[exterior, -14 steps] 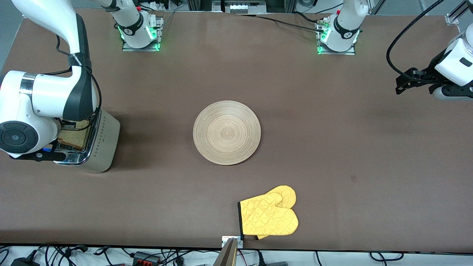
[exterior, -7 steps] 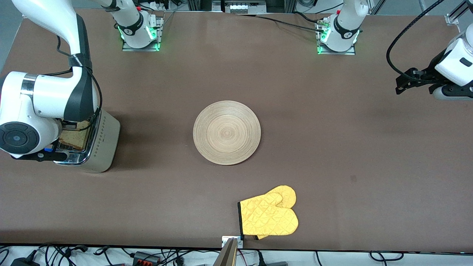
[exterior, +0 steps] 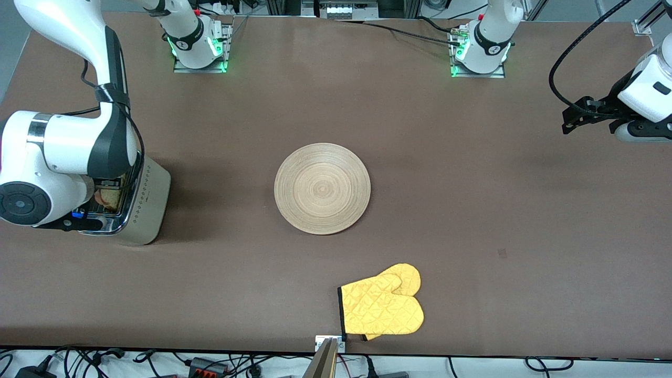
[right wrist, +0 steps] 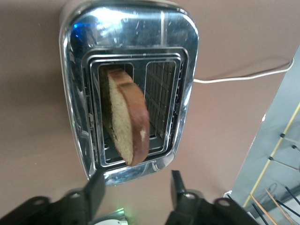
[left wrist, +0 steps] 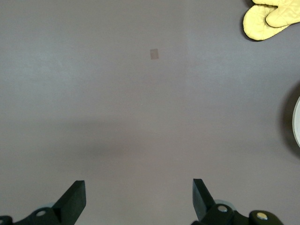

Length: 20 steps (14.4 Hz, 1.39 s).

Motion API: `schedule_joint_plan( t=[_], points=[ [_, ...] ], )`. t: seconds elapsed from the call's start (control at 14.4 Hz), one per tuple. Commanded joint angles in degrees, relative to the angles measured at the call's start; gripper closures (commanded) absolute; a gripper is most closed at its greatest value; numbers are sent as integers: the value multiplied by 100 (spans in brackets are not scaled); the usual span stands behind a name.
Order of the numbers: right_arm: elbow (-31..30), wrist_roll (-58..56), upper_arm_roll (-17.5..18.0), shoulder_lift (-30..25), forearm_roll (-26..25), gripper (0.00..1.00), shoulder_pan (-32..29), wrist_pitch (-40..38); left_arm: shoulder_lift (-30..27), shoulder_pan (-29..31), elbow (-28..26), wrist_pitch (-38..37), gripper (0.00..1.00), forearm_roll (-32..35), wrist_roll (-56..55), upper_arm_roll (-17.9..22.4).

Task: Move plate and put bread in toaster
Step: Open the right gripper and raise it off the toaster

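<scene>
bread (right wrist: 125, 117) in toaster (right wrist: 129, 89) slot, right claw (right wrist: 135, 188) apart above

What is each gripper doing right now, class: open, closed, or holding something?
Left gripper: open, holding nothing, over bare table.
Right gripper: open above the toaster, bread released into a slot.

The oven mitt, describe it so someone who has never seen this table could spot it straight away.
Start at the large round light-wood plate in the middle of the brown table. Nearer the front camera than the plate, by the table's edge, lies the quilted yellow oven mitt. It is the only bright, soft thing there, with a dark-trimmed cuff.
</scene>
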Motion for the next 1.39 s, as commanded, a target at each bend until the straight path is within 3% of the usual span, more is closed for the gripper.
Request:
schedule_joint_plan(
  t=[0.0, 0.49, 0.84, 1.04, 1.18, 1.32],
  points=[
    [235, 40, 5, -201, 313, 0, -7, -2, 36, -7, 92, -6, 0, -102, -7, 14],
    [542, 31, -39, -571, 1105, 0, 11, 60, 36, -7, 83, -6, 0, -102, -7, 14],
    [613, -39, -47, -738, 1315, 0, -51, 287, 36, -7, 92, -6, 0, -102, -7, 14],
    [692, -31, -21, -817, 1719, 0, -393, 419, 36, -7, 92, -6, 0, -102, -7, 14],
    [684, -40, 241, -1018, 1931, 0, -805, 552, 36, -7, 92, -6, 0, -102, -7, 22],
    [675, -39, 811, -1124, 1818, 0, -1278, 630, 36, -7, 92, -6, 0, -102, -7, 22]
  ],
)
